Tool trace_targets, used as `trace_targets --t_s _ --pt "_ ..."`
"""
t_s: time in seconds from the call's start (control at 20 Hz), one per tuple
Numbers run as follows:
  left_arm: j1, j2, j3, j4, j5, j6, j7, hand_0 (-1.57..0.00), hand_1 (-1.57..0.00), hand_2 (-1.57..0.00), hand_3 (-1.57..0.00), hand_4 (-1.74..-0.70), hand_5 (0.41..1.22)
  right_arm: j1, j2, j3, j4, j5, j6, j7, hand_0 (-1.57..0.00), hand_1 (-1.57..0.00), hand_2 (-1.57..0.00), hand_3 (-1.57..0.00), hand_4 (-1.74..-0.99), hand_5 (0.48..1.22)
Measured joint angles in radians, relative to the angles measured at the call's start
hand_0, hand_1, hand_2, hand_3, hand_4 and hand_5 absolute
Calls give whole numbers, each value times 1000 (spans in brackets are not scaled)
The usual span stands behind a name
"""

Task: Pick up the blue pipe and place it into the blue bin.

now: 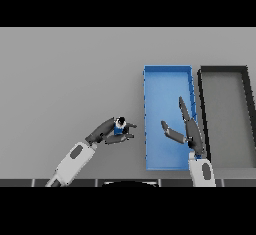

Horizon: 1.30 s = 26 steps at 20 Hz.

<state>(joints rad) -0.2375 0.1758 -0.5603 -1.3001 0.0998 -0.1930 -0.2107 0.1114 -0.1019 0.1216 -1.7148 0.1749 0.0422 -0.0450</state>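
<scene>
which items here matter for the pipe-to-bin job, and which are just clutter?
In the job:
- blue pipe, held in the left hand
- blue bin, to the right of the pipe

Just there:
- black bin, beside the blue bin
- right hand, open over the blue bin

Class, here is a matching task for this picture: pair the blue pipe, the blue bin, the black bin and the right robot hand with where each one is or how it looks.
Things:
1. blue pipe
2. blue bin
3. black bin
4. right robot hand

States:
A. farthest right on the table
B. open, over the blue bin
C. held in the left robot hand
D. between the pipe and the black bin

Pairs: 1-C, 2-D, 3-A, 4-B
</scene>
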Motion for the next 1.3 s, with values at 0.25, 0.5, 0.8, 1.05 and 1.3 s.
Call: trace_targets --t_s 0.25,0.5,0.8,1.05,1.3 --pt "-1 -17 0 -88 19 40 5 -1498 -1510 -1513 -1436 -1716 1196 -7 -7 -3 4 4 -1 9 1 1 1 1 -1187 605" --pt "-38 -22 -2 -174 44 40 43 -1547 -1551 -1552 -1476 -1733 1213 0 -14 -6 -1 13 -7 0 1 1 1 1 -1157 600" --pt "-43 -8 -29 -258 44 44 132 -1565 -1566 -1566 -1496 -1739 1219 1 -21 -13 -6 9 -6 -26 1 1 1 1 -1128 605" --pt "-46 -15 -26 -256 11 49 164 -1569 -1569 -1569 -1494 -1740 1219 40 2 -4 -19 20 -25 -16 1 1 1 1 -1178 605" --pt "-42 -23 -18 -256 -6 39 175 -1570 -1570 -1570 -1497 -1741 1220 55 -14 -27 -96 -160 92 -67 1 1 1 1 -1212 589"
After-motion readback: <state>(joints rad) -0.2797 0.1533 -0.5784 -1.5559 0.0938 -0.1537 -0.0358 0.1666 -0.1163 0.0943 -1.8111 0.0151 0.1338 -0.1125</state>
